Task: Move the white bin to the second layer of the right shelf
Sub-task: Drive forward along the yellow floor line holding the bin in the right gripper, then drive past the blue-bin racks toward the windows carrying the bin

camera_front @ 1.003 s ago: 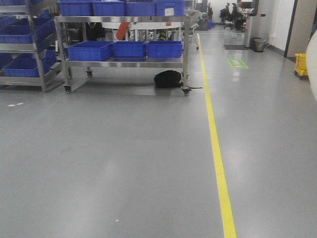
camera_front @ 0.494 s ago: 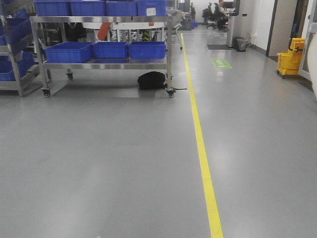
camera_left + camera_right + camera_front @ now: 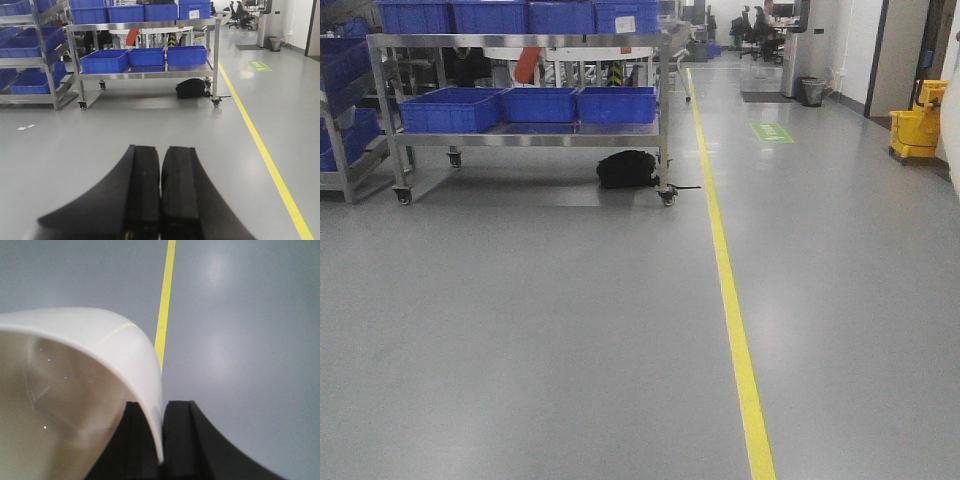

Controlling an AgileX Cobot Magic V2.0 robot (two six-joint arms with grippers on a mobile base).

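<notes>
R gripper (image 3: 161,409) pinching white bin (image 3: 70,390) wall.
Jaws narrow, clamping the rim, bin overlapping yellow floor line (image 3: 168,285); L gripper (image 3: 160,156) pads touching, holding nothing.

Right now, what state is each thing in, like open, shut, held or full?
white bin, held by its wall, looks empty.
right gripper, shut on the white bin.
left gripper, shut, holding nothing.
steel cart, parked, loaded with blue crates.
black bag, lying on the floor by the cart's leg.
</notes>
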